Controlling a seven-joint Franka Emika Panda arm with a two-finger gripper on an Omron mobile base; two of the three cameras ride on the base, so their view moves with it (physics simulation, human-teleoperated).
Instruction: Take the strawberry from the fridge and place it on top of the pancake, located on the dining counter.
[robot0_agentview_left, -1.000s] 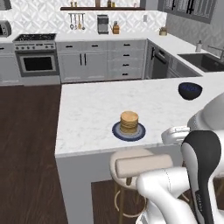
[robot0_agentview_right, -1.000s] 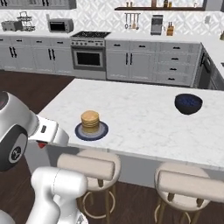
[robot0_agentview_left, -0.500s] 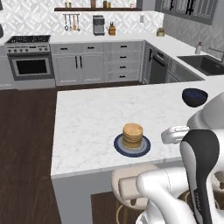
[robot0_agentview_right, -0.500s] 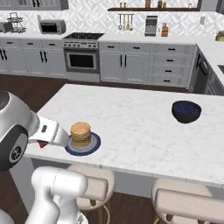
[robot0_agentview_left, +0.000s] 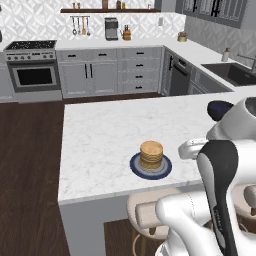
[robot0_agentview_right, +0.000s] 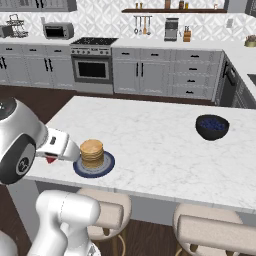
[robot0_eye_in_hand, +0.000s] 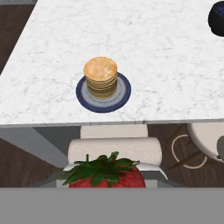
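Note:
The strawberry (robot0_eye_in_hand: 106, 171), red with green leaves, sits right at the bottom of the hand view with my gripper (robot0_eye_in_hand: 106, 183) shut on it. A sliver of the red strawberry (robot0_agentview_right: 50, 160) shows under the hand in the right base view. The gripper (robot0_agentview_right: 53, 157) hangs off the near edge of the dining counter (robot0_agentview_right: 150, 135), just left of the plate. The pancake (robot0_agentview_left: 151, 154) (robot0_agentview_right: 92, 152) (robot0_eye_in_hand: 101, 76) is a golden stack on a dark blue plate (robot0_eye_in_hand: 124, 94) close to that edge. The fridge is out of view.
A dark blue bowl (robot0_agentview_right: 212, 127) (robot0_agentview_left: 219, 109) stands further right on the counter. Round tan stools (robot0_agentview_right: 107, 212) (robot0_eye_in_hand: 113, 146) are tucked under the near edge below the plate. Stove (robot0_agentview_left: 31, 70), cabinets and sink (robot0_agentview_left: 232, 72) line the far walls.
Both base views have shifted as the base drove: the counter and pancake plate now sit closer. The arm has begun to move and the gripper stays shut on the strawberry.

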